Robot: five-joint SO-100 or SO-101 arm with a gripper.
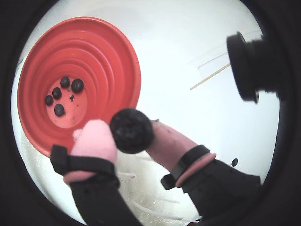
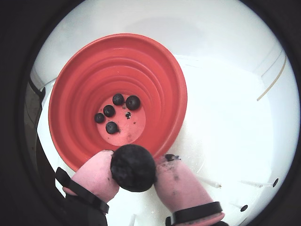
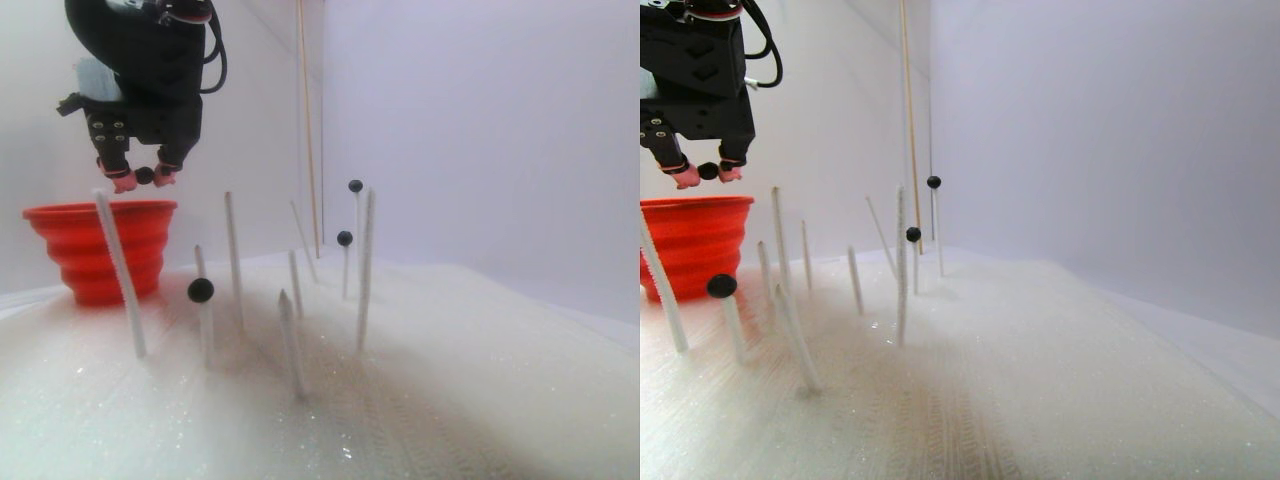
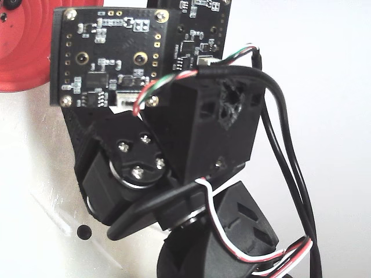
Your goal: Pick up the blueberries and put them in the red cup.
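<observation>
Above the near rim of the red cup [image 2: 117, 84], the hand [image 2: 133, 168] is pinching one blueberry [image 2: 133, 167] between its two pink fingertips [image 2: 96, 176]. Both wrist views show the berry held at its middle, one pad on each side. Five more blueberries [image 1: 61, 94] lie together on the flat bottom of the cup, and a small dark speck lies beside them. The stereo pair view shows the hand [image 3: 145, 177] a little higher than the rim, with other dark berries [image 3: 200, 290] sitting on top of thin white sticks [image 3: 120, 275] that stand up from the white tabletop [image 3: 450, 400].

I judge that the berry is very light, small and round, with a matte skin, so it can roll or slip out if the pads do not press across its widest part. It may also be soft, so a gentle pinch is better than a strong one. The dark marks on the right pad suggest that it leaves some colour.
</observation>
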